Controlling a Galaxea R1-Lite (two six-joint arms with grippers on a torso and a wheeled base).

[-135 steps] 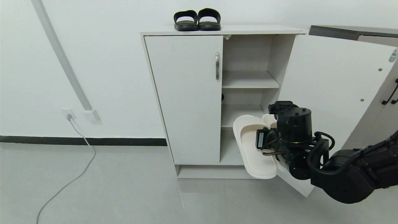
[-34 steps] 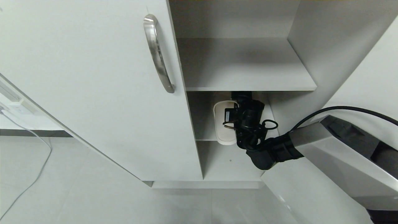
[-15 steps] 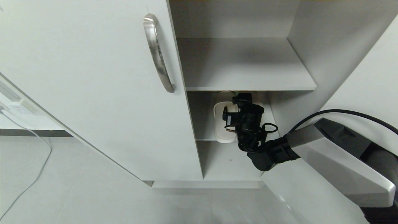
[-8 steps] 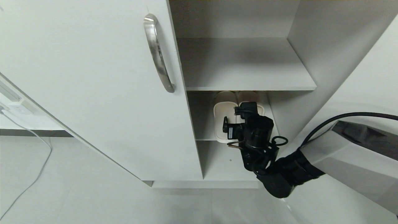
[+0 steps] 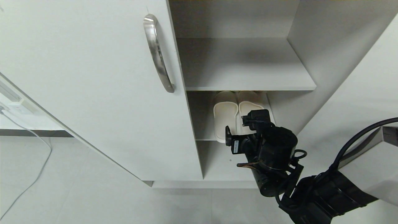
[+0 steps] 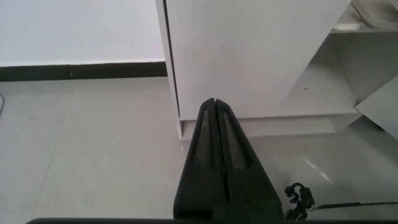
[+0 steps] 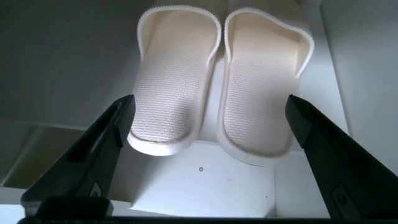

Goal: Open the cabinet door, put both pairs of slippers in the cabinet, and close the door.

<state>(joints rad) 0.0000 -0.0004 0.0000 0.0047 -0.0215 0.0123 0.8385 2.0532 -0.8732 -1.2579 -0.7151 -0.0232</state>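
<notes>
A pair of white slippers (image 5: 226, 115) lies side by side on the cabinet's middle shelf (image 5: 202, 124), heels at the front edge. In the right wrist view the white slippers (image 7: 177, 93) rest just beyond my right gripper (image 7: 211, 102), which is open wide and holds nothing. In the head view that right gripper (image 5: 241, 127) hangs just outside the cabinet, in front of the shelf's edge. My left gripper (image 6: 214, 109) is shut and empty, low over the floor before the cabinet's closed left door (image 6: 249, 50).
The right door (image 5: 357, 102) stands open beside my right arm. The left door's metal handle (image 5: 157, 53) sticks out near the opening. An upper shelf (image 5: 242, 68) and the bottom shelf (image 5: 224, 165) are bare. A cable (image 5: 31, 177) trails over the floor at left.
My right gripper let go of the white slippers and drew back out of the cabinet. The slippers stay on the middle shelf. Since the oldest frame the camera has come closer.
</notes>
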